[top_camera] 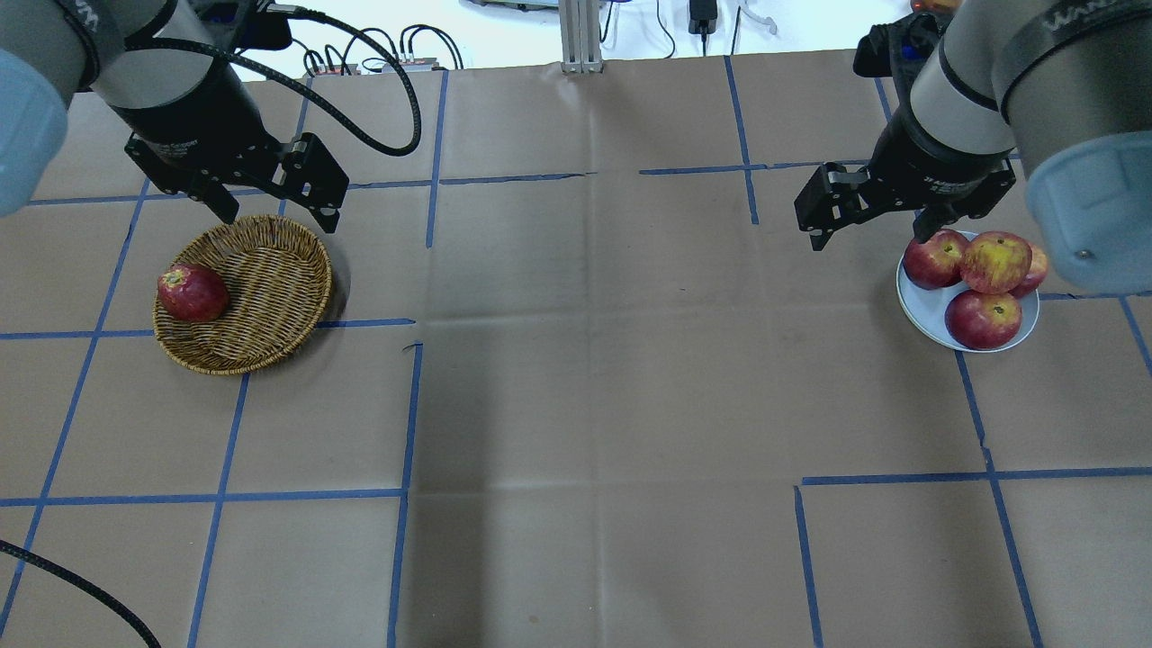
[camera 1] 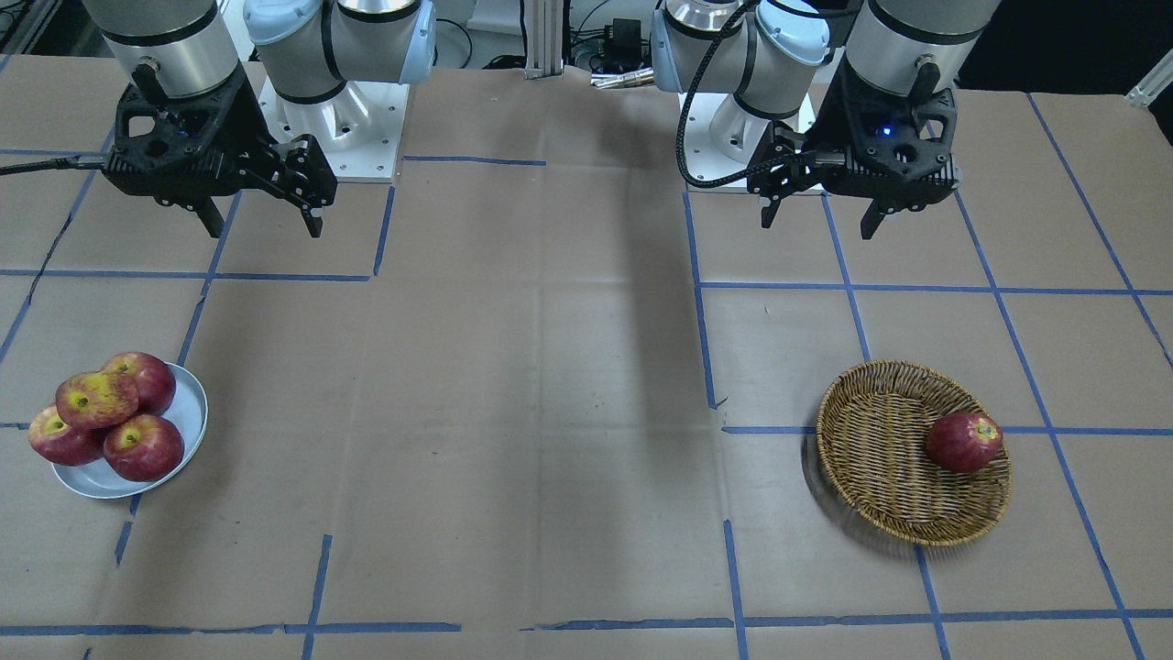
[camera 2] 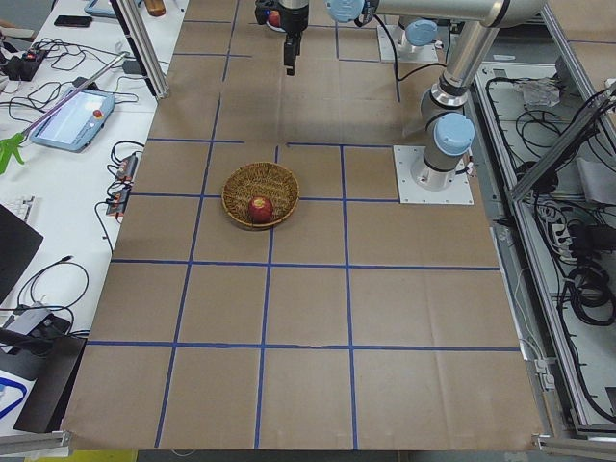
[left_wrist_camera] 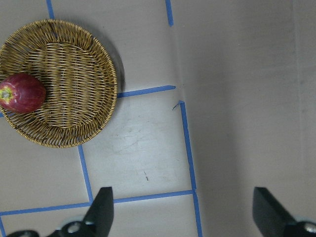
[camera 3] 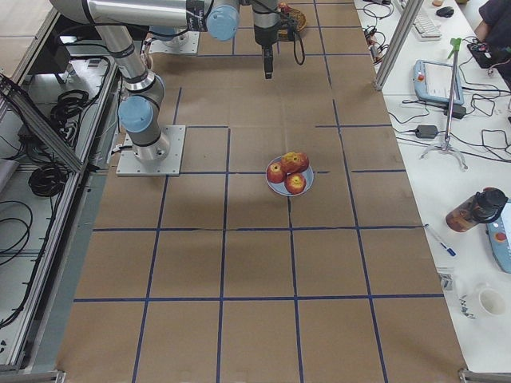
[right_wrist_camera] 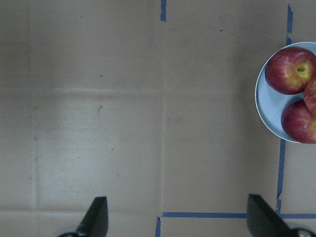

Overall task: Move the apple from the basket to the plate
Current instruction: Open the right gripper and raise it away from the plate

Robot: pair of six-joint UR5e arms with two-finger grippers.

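Observation:
The streaky red and yellow apple (camera 1: pixel 96 399) lies on top of three deeper red apples on the pale plate (camera 1: pixel 188 403); it also shows in the overhead view (top_camera: pixel 994 261). The wicker basket (camera 1: pixel 880 458) holds one dark red apple (camera 1: pixel 964 442) at its rim. My left gripper (camera 1: pixel 818 223) is open and empty, raised behind the basket (top_camera: pixel 270 279). My right gripper (camera 1: pixel 266 229) is open and empty, raised behind the plate (top_camera: pixel 927 306). In the right wrist view the plate (right_wrist_camera: pixel 266 106) sits at the right edge.
The table is covered in brown paper with blue tape grid lines (top_camera: pixel 409 405). The two arm bases (camera 1: pixel 339 137) stand at the robot's edge. The basket and plate sit at opposite ends, with bare paper between them.

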